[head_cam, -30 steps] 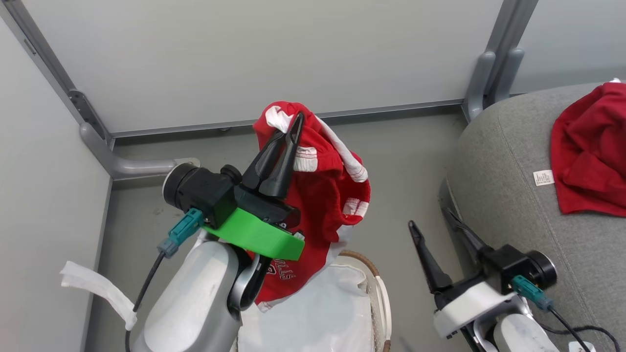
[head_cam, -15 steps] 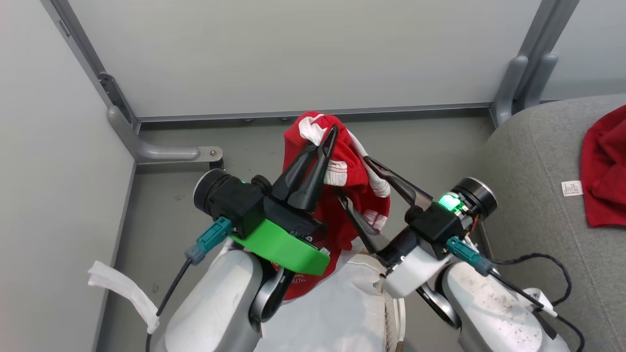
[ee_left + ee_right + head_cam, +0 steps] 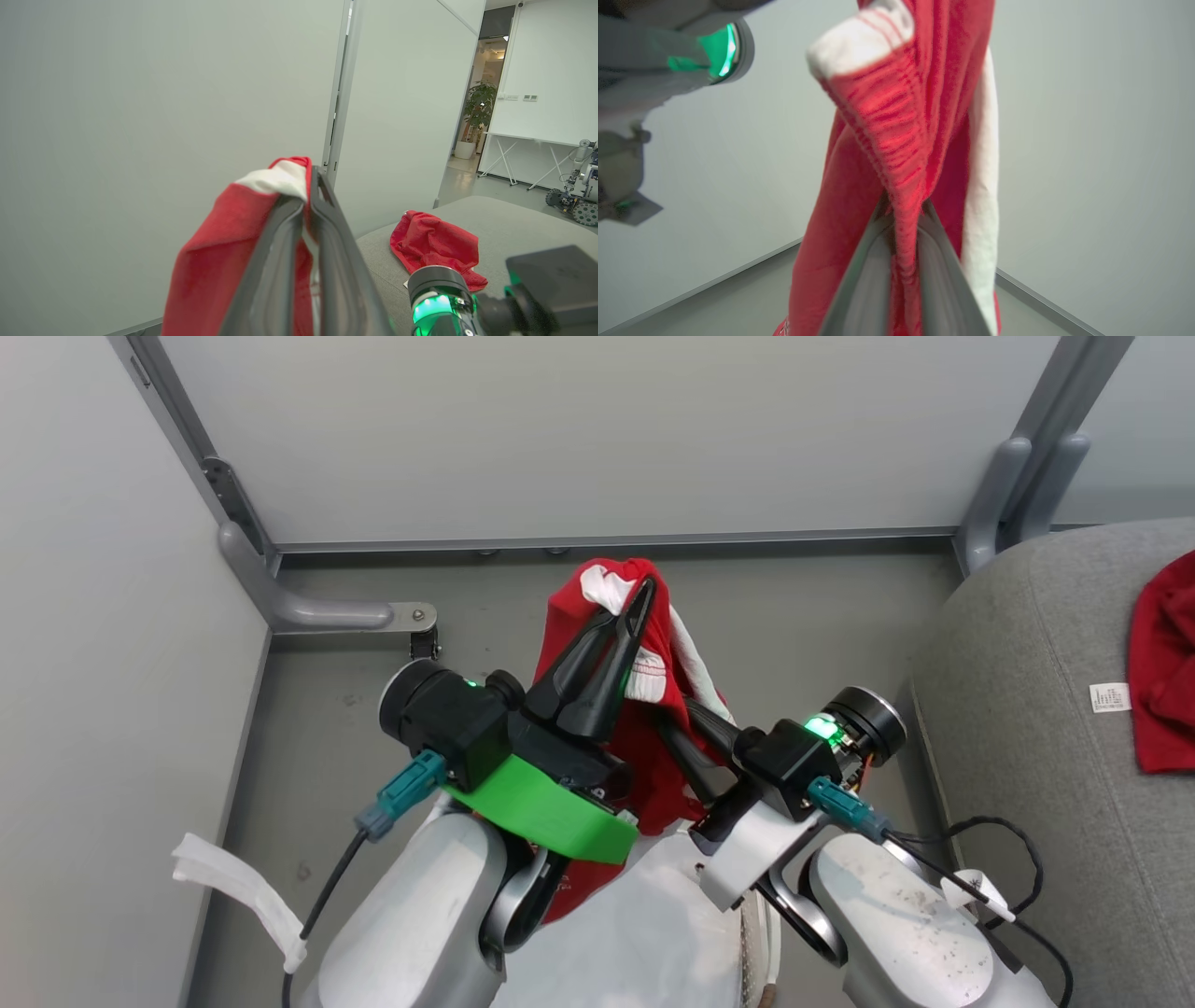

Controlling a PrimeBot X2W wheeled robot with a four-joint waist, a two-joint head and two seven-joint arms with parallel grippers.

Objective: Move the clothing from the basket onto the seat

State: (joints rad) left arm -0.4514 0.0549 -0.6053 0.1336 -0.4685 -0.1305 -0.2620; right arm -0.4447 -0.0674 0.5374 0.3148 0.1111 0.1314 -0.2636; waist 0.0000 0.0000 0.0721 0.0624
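While both grippers pinch it, the jersey (image 3: pixel 658 779) hangs straight above the basket (image 3: pixel 761 961), its lower edge reaching down towards the white liner sheet (image 3: pixel 635 933) inside; whether it touches the sheet cannot be told. The left gripper (image 3: pixel 642 590) is closed tight on a white trim band at the garment's top, high over the basket. The right gripper (image 3: pixel 903 212) is clamped on a ribbed red fold lower down. The seat (image 3: pixel 1027 756) stands to the right of the basket, and the plain red garment (image 3: pixel 1162 681) lies on it, beyond a small white tag (image 3: pixel 1110 697).
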